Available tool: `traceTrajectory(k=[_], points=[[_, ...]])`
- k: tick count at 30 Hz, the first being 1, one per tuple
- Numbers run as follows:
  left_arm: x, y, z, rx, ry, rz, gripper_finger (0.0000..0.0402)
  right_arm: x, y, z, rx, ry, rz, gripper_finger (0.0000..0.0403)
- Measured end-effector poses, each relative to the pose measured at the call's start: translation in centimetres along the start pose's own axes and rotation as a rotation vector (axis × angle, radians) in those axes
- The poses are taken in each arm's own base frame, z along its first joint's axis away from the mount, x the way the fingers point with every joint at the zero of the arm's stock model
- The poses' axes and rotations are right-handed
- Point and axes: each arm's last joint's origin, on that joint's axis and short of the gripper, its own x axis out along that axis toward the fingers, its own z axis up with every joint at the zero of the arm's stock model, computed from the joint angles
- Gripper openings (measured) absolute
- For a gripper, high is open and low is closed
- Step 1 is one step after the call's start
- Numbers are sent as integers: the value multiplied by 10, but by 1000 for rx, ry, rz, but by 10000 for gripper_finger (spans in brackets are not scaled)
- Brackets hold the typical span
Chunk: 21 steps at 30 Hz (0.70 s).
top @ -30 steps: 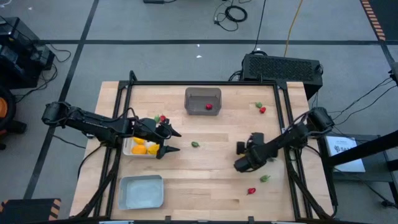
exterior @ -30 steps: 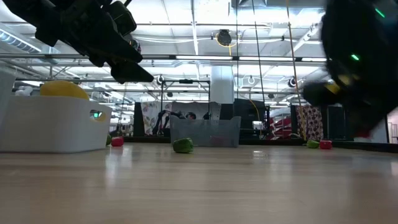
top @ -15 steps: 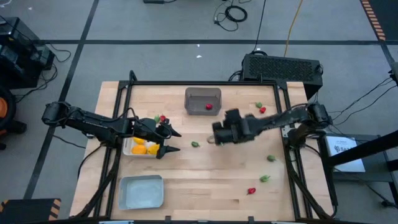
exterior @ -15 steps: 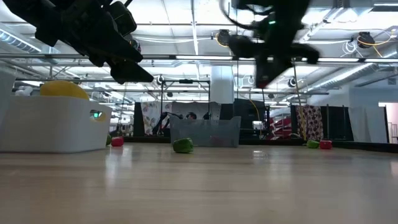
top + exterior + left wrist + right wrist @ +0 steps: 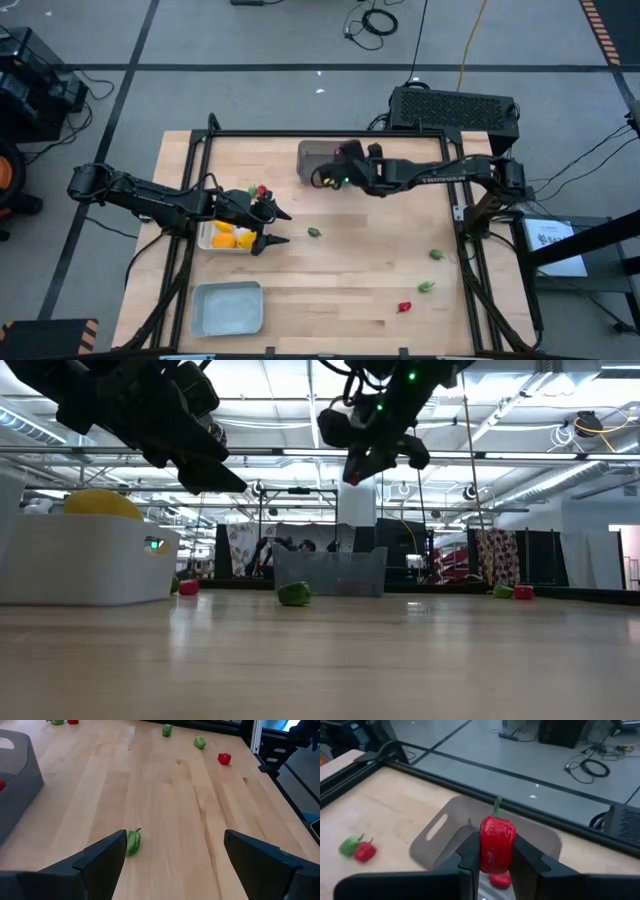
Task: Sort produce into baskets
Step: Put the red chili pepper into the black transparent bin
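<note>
Above the dark grey bin [image 5: 325, 160], the right gripper's [image 5: 495, 851] fingers [image 5: 470, 851] grasp a red pepper [image 5: 496, 845]; the left gripper's [image 5: 172, 856] fingers [image 5: 107, 852] are spread, empty.

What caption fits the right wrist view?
Right tool holds a red pepper above the dark grey bin.

Three baskets [image 5: 229, 307], five green pieces [image 5: 315, 232], five red [image 5: 405, 307].

arms: dark, jointed | right arm [image 5: 440, 178]: green light, white lettering
</note>
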Motion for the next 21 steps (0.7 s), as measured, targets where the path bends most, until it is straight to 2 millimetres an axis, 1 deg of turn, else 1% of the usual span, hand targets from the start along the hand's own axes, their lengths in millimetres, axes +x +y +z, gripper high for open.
traceTrajectory(k=[5,9,13,19,21], points=[[0,0,0,3,0,0,341,16,-10,4,6,10,-46,68],[0,0,0,6,0,0,341,32,-13,7,17,44,-6,68],[0,0,0,6,0,0,341,54,-14,-5,12,115,19,68],[0,0,0,6,1,1,341,81,-15,-24,-6,178,-10,68],[0,0,0,5,3,1,341,89,-13,-28,9,198,26,68]])
